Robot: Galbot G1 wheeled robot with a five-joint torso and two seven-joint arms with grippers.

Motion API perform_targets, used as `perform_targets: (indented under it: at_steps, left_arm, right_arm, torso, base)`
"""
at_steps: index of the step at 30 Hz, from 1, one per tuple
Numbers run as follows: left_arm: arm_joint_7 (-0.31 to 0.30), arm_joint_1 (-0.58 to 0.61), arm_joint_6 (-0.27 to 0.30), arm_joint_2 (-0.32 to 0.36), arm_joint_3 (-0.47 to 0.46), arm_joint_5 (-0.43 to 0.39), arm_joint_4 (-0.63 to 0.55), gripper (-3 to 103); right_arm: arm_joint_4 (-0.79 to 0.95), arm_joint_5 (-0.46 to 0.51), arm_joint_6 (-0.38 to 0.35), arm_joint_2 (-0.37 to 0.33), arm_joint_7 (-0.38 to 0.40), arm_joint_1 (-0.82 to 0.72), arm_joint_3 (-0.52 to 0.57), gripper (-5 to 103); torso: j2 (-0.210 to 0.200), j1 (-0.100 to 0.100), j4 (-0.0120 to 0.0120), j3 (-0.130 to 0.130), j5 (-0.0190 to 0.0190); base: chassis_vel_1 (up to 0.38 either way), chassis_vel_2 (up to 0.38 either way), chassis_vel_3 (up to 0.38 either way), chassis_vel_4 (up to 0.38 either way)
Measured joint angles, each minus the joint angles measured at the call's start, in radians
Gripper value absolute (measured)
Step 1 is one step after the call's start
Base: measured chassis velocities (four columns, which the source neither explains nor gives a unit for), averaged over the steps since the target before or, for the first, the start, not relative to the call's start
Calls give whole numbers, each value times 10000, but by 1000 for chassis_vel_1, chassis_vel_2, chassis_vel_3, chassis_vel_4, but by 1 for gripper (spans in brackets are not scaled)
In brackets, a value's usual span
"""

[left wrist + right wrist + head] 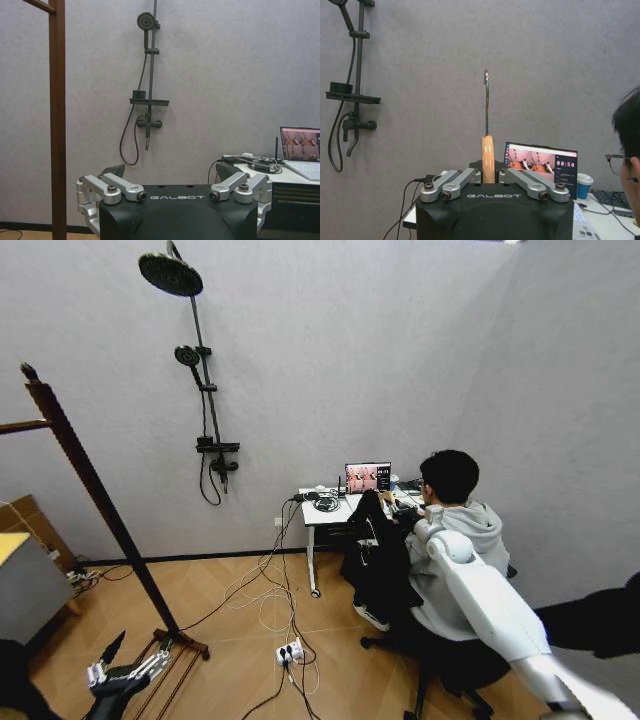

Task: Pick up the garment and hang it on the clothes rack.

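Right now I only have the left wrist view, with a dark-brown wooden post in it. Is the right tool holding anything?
Observer: Yes. The right tool is shut on the light wooden hanger that carries the black jacket.
Operator: Where is that jacket relative to the rack?
Observer: In the head view it hangs off to the right, by the white desk, well apart from the tall dark-brown wooden clothes rack.
Operator: And how does my left tool sit in the room?
Observer: The left tool is raised, well above the rack's slatted base.
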Motion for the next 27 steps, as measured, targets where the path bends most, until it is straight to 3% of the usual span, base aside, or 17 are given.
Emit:
perform_targets:
  at_steps: [15,27]
  left_arm:
    - [0,0,0,0,0,0,0,100]
    - [-1,0,0,0,0,0,-1,100]
  right_arm:
    - [1986,463,-145,-175,257,-1285,924,10]
    - [5131,1855,-945,-228,922,-2360,1263,10]
  torso:
    - [0,0,-2,0,-1]
    - [1,0,3,-1,-3]
  base:
    - [0,0,0,0]
    - [66,61,48,52]
